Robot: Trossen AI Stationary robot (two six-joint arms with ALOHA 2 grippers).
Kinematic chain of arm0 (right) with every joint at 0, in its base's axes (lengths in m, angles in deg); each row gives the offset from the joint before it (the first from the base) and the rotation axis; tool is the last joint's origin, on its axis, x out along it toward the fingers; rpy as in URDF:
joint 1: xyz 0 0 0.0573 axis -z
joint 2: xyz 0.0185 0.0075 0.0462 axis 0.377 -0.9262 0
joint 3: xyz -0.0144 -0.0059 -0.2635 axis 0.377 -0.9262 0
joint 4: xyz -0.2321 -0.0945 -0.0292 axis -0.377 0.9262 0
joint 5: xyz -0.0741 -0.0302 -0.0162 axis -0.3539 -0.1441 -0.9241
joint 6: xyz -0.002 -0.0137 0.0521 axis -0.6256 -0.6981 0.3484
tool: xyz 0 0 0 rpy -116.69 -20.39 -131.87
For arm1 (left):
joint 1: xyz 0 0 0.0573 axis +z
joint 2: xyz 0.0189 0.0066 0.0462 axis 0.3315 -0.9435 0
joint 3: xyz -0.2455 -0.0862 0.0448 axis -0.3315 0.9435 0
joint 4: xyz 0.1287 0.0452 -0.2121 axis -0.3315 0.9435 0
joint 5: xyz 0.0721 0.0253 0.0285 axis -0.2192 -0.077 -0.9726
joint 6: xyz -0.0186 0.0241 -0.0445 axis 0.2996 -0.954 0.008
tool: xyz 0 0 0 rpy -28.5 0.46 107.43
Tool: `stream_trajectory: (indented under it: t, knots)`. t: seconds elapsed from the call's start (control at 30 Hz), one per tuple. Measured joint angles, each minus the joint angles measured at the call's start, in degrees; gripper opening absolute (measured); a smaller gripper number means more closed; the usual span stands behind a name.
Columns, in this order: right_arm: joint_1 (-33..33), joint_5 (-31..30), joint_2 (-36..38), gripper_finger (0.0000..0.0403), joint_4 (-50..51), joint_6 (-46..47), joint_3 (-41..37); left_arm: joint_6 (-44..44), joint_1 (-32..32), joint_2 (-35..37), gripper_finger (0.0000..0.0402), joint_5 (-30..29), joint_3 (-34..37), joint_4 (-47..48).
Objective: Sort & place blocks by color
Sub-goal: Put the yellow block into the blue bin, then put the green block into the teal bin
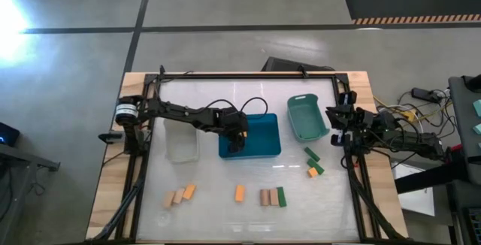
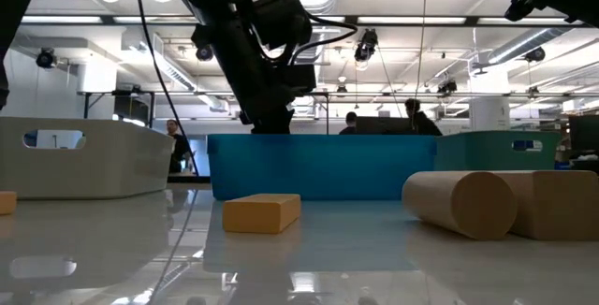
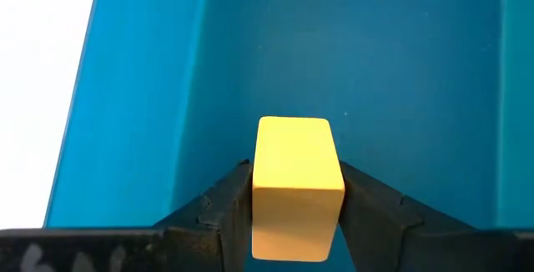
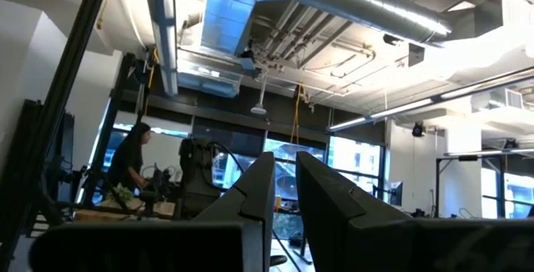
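Reaching into the blue bin [image 1: 267,128], the left gripper [image 3: 294,214] has its two fingers clamped on the sides of an orange block [image 3: 296,184]. That block sits between the fingertips and juts forward past them, its long axis running along the fingers toward the bin's floor. It is held over the bin's left part, near the wall. On the table nearer the front lie other blocks: a loose orange block [image 1: 240,193] and a tan pair with a green block [image 1: 282,196] beside them. The right gripper [image 4: 285,197] waits at the table's right edge, raised, its fingers nearly together with a thin gap.
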Motion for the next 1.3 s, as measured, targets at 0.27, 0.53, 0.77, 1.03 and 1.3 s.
stream_trajectory:
  t: [0.27,0.53,0.77,1.03,1.3]
  knots:
    - [0.0,0.0,0.0,0.0043,0.0,0.0,0.0,0.0,0.0,0.0,0.0145,-0.2,0.0,0.0]
    - [0.0,0.0,0.0,0.0043,0.0,0.1,0.0,-1.4,-0.1,2.1,0.0145,-0.2,0.0,0.0]
    - [0.0,0.0,0.0,0.0043,0.0,0.4,0.0,-0.3,-1.1,8.9,0.0145,-0.4,-0.1,0.0]
    - [0.0,0.2,-0.3,0.0043,2.6,3.3,0.0,1.1,-7.2,19.2,0.0145,-6.4,1.2,-2.6]
    - [0.0,2.6,-2.8,0.0043,3.9,13.0,-0.2,-4.5,-17.5,24.8,0.0145,-17.7,5.6,-11.5]
